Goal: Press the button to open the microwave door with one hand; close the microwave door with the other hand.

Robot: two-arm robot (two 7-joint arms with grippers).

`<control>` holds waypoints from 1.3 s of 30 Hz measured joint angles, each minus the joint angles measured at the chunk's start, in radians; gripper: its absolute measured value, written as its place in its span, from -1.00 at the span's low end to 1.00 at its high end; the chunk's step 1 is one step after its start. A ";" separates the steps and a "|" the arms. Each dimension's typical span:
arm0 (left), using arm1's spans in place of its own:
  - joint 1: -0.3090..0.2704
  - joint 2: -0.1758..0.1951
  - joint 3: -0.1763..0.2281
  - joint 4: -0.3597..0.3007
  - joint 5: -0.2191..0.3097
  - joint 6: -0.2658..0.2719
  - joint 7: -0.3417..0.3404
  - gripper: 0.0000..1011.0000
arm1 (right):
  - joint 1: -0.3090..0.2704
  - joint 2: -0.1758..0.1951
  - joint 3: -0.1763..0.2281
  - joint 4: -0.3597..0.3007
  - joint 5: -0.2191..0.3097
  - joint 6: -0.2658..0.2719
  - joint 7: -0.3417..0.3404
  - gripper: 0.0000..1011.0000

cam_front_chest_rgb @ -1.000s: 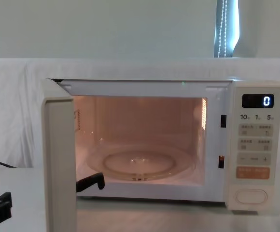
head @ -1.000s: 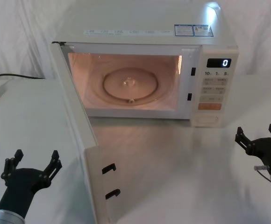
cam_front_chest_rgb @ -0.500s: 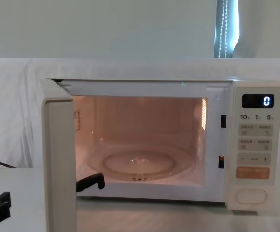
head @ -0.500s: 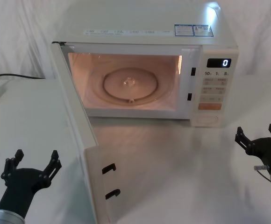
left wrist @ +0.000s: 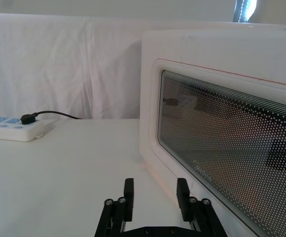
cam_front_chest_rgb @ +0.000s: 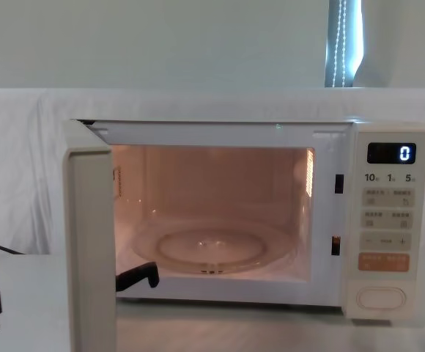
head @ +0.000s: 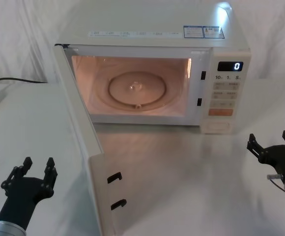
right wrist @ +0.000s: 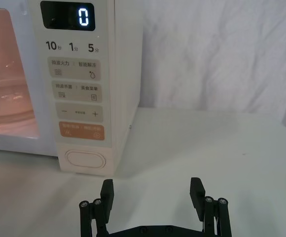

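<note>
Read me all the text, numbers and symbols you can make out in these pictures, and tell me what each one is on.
"0": black display on the microwave.
"10", "1", "5": printed below the display; the small units beside them are 秒, 分 and 分.
"−" and "+": cream key.
"微波火力", "智能解冻", "微波杀菌", "美食菜单": the other cream keys. Chinese label on the orange button: too small to read.
Stickers on the microwave top: blurred.
Door logo: unreadable.

You have one microwave, its one door swung open, one glass turntable, two black door latches, one power strip and two grippers at 7 and 4 o'clock.
</note>
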 joint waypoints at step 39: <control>0.025 0.002 -0.063 -0.079 -0.047 0.060 -0.112 -1.00 | 0.000 0.000 0.000 0.000 0.000 0.000 0.000 0.98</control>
